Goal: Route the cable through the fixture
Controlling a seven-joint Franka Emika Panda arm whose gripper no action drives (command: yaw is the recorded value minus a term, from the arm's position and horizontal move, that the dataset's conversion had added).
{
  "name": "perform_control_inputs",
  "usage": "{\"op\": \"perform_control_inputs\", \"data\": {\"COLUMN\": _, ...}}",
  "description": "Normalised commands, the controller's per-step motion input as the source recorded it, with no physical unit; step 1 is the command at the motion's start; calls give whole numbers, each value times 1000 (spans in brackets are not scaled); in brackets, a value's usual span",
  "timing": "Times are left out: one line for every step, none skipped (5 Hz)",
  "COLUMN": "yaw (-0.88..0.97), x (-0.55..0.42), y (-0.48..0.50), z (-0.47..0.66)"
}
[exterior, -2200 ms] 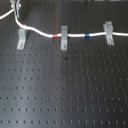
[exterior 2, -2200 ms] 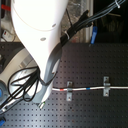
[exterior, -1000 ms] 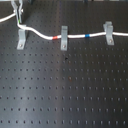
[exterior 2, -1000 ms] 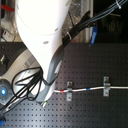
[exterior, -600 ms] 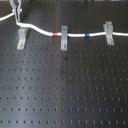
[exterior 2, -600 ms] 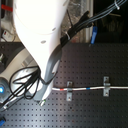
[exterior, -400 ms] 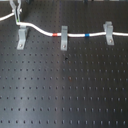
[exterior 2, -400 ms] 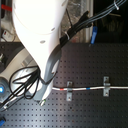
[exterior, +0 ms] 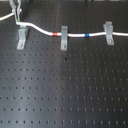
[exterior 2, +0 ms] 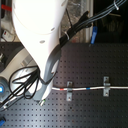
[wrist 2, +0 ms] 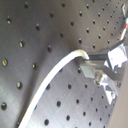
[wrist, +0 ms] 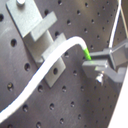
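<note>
1. First exterior view: I see the gripper [exterior: 17,11] above the leftmost fixture [exterior: 22,37]. The cable [exterior: 75,36] already sits in the other two clips [exterior: 64,38] and rises into the tool
2. Second exterior view: the arm [exterior 2: 42,40] hides the tool and the fixture below it
3. First wrist view: fingers pinch the cable at its green mark [wrist: 88,54]; fixture just beside the tips, cable across it
4. Second wrist view: same pinch. I judge the last clip is in hand; next, lower the cable into the slot
</note>
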Motion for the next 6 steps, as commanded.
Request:
{"op": "perform_control_inputs", "data": {"yaw": 100, "x": 320, "y": 5, "z": -7}}
{"op": "perform_control_inputs", "data": {"yaw": 117, "x": 368, "y": -104, "z": 23}}
{"op": "perform_control_inputs", "data": {"yaw": 0, "x": 0, "y": 0, "z": 41}}
{"op": "perform_control_inputs", "data": {"yaw": 0, "x": -75, "y": 66, "z": 252}}
{"op": "perform_control_inputs", "data": {"yaw": 0, "x": 0, "y": 0, "z": 13}}
{"op": "perform_control_inputs", "data": {"yaw": 0, "x": -116, "y": 136, "z": 173}}
